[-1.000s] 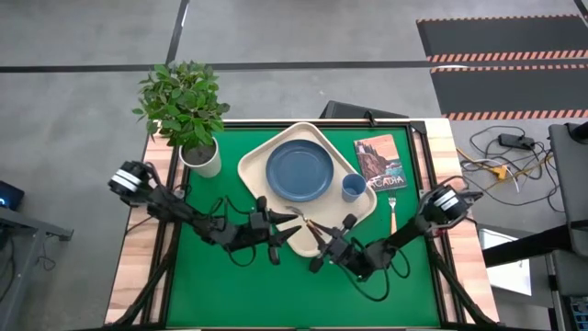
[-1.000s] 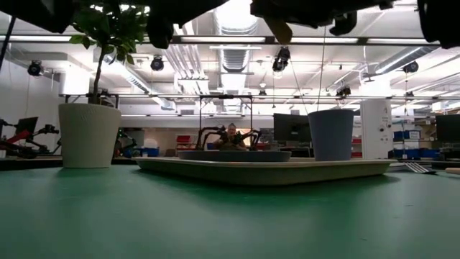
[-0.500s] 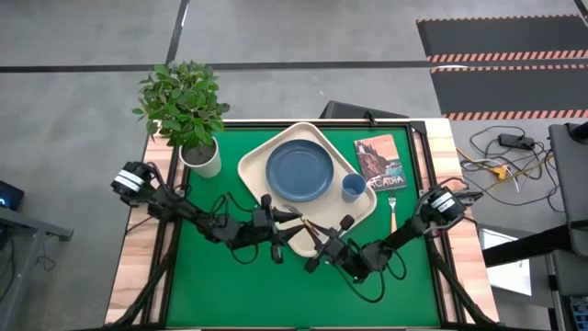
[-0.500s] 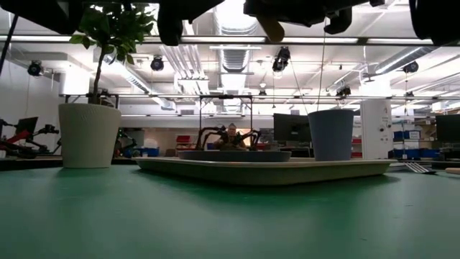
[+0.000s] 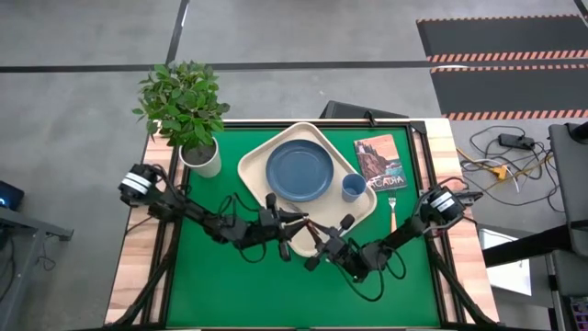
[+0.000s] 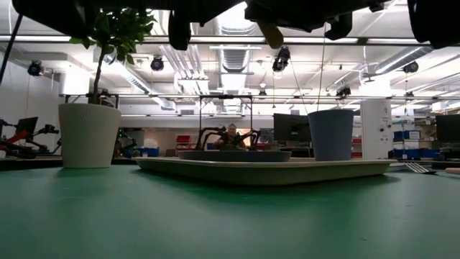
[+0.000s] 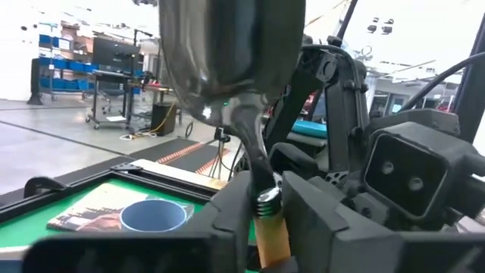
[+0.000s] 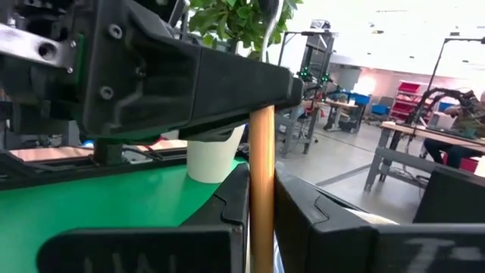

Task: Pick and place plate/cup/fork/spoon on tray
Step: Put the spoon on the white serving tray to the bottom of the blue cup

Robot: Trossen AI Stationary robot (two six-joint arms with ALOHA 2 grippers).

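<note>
Left gripper (image 5: 292,219) and right gripper (image 5: 319,238): reaching inward, meeting above tray's (image 5: 253,169) near edge, both clamped on spoon (image 5: 306,226). Plate (image 5: 299,170) and cup (image 5: 353,187) on tray. Fork (image 5: 391,211) on desk (image 5: 211,285), right of tray.

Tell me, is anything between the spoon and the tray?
Nothing visible. The left gripper and right gripper both hold the spoon above the tray's near edge; the plate and cup sit farther back.

Bare green table (image 5: 211,285) lies open in front, while the tray (image 5: 253,170), plant pot (image 5: 202,158) and book (image 5: 378,161) crowd the back.
</note>
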